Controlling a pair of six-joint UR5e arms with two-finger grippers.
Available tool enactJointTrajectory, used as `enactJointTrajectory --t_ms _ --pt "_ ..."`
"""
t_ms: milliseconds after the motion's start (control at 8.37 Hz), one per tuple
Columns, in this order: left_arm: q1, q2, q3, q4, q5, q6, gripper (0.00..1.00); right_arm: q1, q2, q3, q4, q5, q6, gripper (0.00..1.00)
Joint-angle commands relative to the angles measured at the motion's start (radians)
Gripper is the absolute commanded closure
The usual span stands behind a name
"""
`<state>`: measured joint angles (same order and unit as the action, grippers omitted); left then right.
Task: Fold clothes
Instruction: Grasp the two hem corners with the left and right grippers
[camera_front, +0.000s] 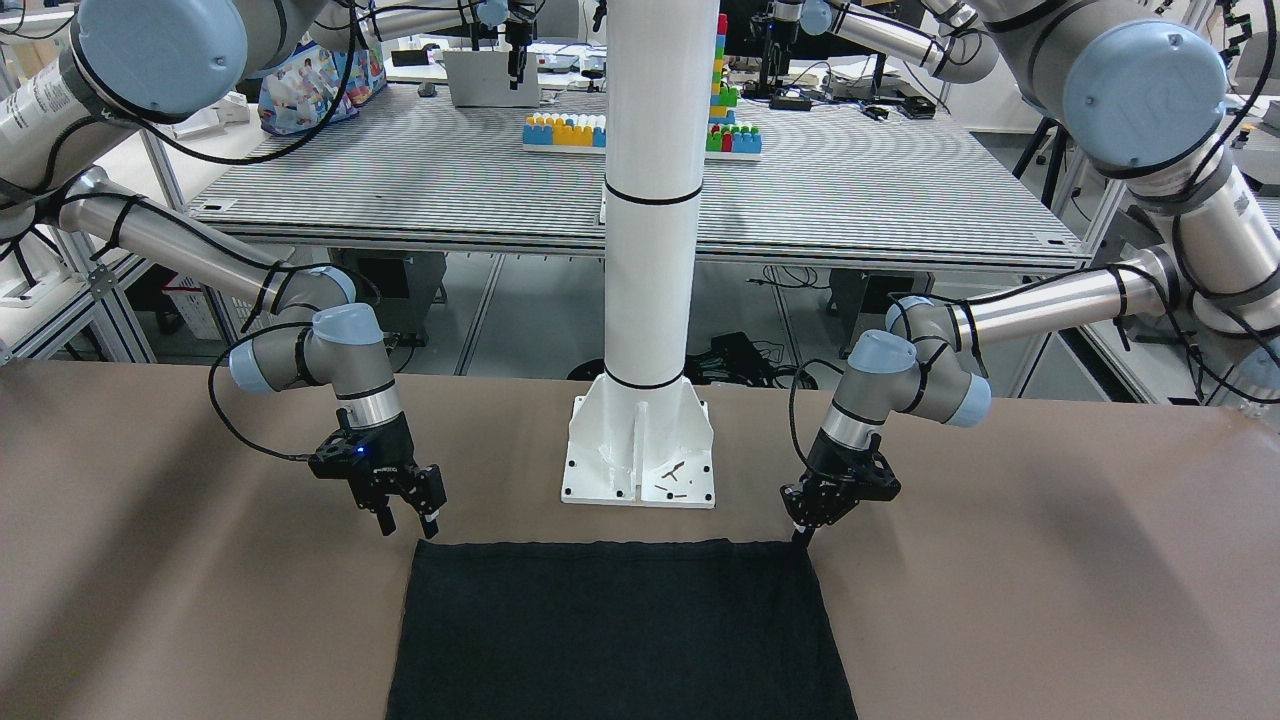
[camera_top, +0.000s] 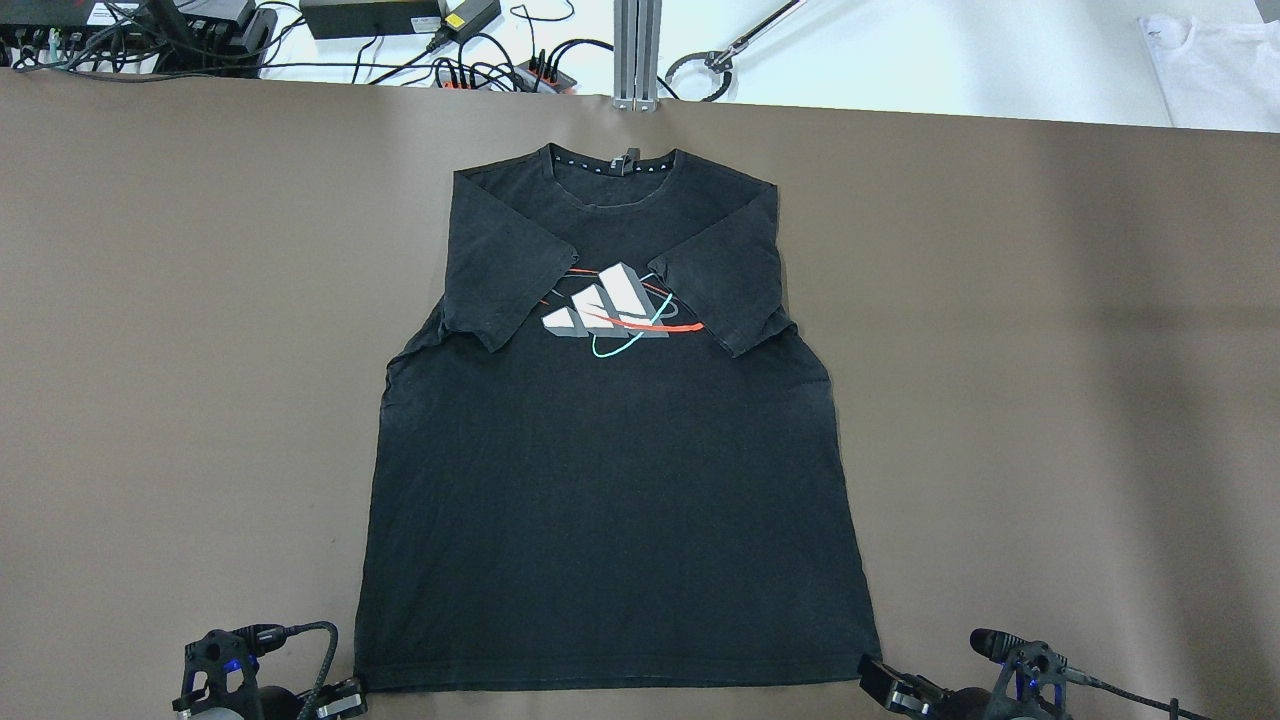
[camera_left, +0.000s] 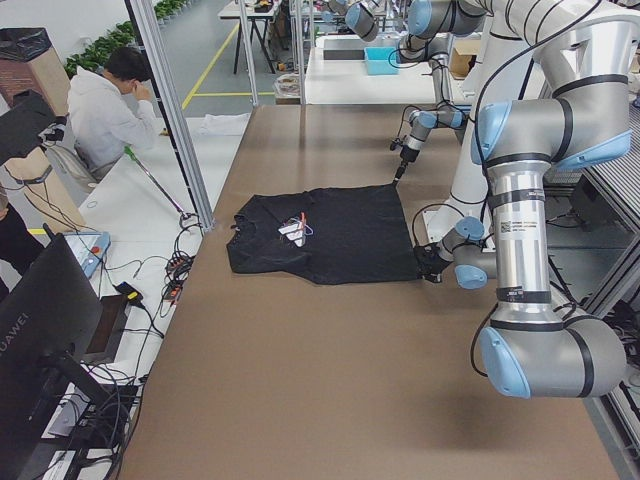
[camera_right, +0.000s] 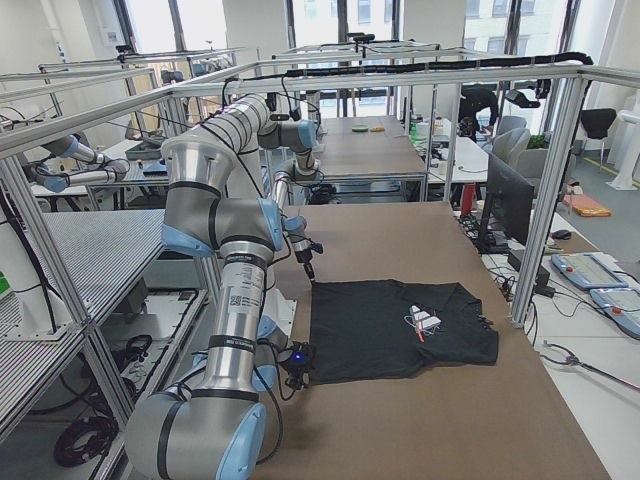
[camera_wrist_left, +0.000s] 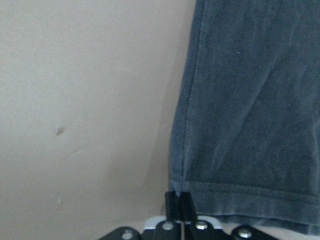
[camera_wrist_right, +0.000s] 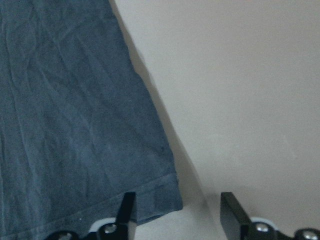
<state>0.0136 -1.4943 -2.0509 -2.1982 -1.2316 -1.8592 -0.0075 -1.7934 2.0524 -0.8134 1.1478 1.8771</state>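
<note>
Overhead exterior shows us one shirt (camera_top: 610, 480) (its logo (camera_top: 610, 310) visible, facing up), two grippers: left gripper (camera_front: 803, 535) pinching its hem corner, right gripper (camera_front: 408, 525) spread astride another.

Light: bright, even, overhead.
Shadows: soft bands across my table (camera_top: 1100, 300).
Wrist views: washed pale; shirt (camera_wrist_left: 250, 100) reads blue-grey.

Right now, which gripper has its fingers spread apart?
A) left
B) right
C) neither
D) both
B: the right gripper shows a wide gap between its fingers beside the shirt hem corner, while the left gripper has its fingers pressed together.
</note>
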Motion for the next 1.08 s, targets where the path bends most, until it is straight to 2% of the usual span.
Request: enactJointTrajectory --t_ms 0,239,597,836,956 --pt "0.000 0.000 0.000 0.000 0.007 0.000 1.00 0.000 0.003 -0.003 0.000 -0.003 0.002 0.75" --pt "0.000 0.000 0.000 0.000 0.007 0.000 1.00 0.001 0.000 -0.001 0.000 -0.003 0.001 0.82" --pt "0.000 0.000 0.000 0.000 0.007 0.002 1.00 0.000 -0.001 0.000 0.002 -0.002 0.001 0.82" --pt "0.000 0.002 0.000 0.000 0.007 0.002 1.00 0.000 0.000 -0.008 0.000 -0.005 0.001 0.61" --pt "0.000 0.002 0.002 0.000 0.007 0.002 1.00 0.000 0.002 -0.008 0.002 -0.005 -0.001 0.57"
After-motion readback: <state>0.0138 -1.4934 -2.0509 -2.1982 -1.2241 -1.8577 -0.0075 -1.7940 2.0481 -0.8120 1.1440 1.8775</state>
